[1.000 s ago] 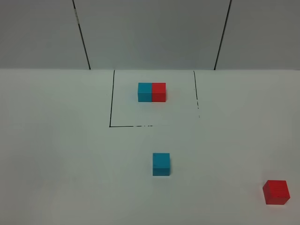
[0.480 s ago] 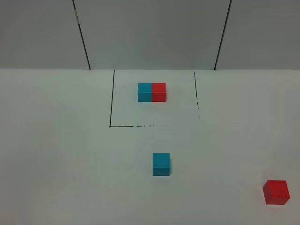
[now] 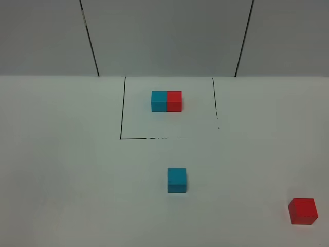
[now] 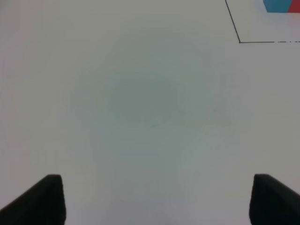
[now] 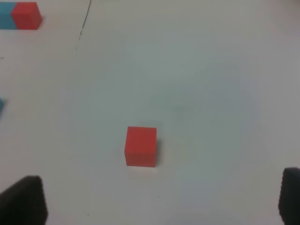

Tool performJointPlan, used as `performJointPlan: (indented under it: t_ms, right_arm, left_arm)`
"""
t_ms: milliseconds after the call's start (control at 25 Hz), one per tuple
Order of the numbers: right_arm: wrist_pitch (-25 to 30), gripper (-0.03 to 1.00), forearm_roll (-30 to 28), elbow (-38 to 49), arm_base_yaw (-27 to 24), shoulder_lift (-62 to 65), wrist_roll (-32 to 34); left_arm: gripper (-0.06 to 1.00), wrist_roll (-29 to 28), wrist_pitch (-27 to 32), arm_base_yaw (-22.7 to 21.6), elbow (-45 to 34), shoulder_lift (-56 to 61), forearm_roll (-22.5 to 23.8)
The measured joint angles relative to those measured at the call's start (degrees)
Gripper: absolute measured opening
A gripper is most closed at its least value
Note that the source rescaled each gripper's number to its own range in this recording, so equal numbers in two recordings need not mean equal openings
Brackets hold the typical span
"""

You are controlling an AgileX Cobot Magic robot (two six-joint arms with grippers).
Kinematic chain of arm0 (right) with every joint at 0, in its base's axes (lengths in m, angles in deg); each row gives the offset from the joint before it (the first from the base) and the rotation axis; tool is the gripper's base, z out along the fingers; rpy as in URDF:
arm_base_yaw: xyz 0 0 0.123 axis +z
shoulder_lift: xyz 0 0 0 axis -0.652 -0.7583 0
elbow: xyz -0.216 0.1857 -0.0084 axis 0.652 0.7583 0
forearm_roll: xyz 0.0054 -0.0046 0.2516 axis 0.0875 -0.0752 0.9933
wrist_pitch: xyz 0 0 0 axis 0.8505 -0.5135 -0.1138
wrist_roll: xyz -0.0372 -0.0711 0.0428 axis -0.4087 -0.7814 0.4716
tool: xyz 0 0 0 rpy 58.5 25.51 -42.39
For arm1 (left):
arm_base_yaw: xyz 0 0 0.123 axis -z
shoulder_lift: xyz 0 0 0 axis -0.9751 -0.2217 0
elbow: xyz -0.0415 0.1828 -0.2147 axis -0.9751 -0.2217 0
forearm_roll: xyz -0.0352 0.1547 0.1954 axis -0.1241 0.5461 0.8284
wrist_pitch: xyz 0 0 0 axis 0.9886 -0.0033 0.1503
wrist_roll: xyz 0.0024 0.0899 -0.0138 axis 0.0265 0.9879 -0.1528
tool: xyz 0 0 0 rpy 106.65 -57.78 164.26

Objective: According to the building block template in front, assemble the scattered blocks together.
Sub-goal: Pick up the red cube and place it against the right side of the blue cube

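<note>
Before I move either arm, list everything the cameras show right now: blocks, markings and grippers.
joined cyan-and-red template bar: one, cyan half left and red half right, inside the drawn outline at the far side.
loose matte cyan cube: one, cyan, mid-table, nearer than the outline, touching nothing.
loose matte red cube: one, red, near right of the high view, alone.
black drawn outline: one, black, around the template bar.
white table: one, white, under everything.
grey wall panels: three, grey, behind the table.
left gripper: one, black fingers, open over bare table.
right gripper: one, black fingers, open, red cube ahead, untouched.
</note>
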Motion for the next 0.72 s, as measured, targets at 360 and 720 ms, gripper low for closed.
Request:
performJointPlan:
  t_ms: [360,720]
  right_arm:
    - [-0.7,1.00,5.4,-8.5,0.0,-34.8,0.5]
    - [-16.1,1.00,8.0,-10.6,0.0,-73.3,1.4]
  left_arm:
    - [0.81,0.0,0.0,0.0,0.0,0.0,0.0]
    - [0.81,0.0,-0.1,0.0,0.0,0.0,0.0]
